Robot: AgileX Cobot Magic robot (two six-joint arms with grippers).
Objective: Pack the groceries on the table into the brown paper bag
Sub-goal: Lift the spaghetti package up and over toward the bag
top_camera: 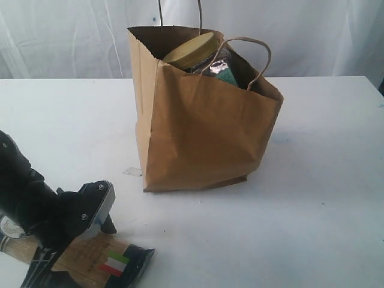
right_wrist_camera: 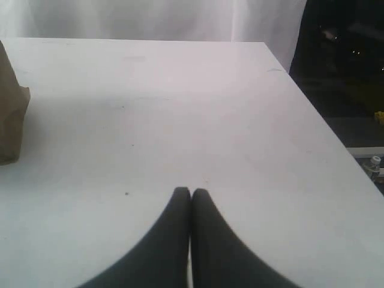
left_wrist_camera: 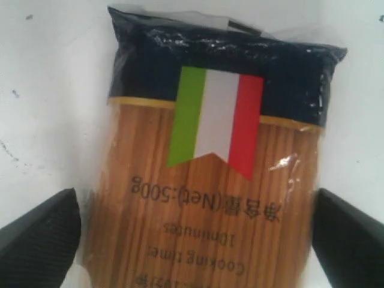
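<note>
The spaghetti pack with its Italian flag lies flat on the table at the front left. My left gripper hangs over it, open wide. In the left wrist view the pack fills the space between the two black fingers, which flank its long sides without squeezing it. The brown paper bag stands upright in the middle. A clear jar with a mustard lid and a green-and-foil item stick out of its top. My right gripper is shut and empty above bare table.
The right wrist view shows a corner of the bag and the table's right edge with a dark drop beyond. A white curtain hangs behind the table. A small clear scrap lies by the bag's base.
</note>
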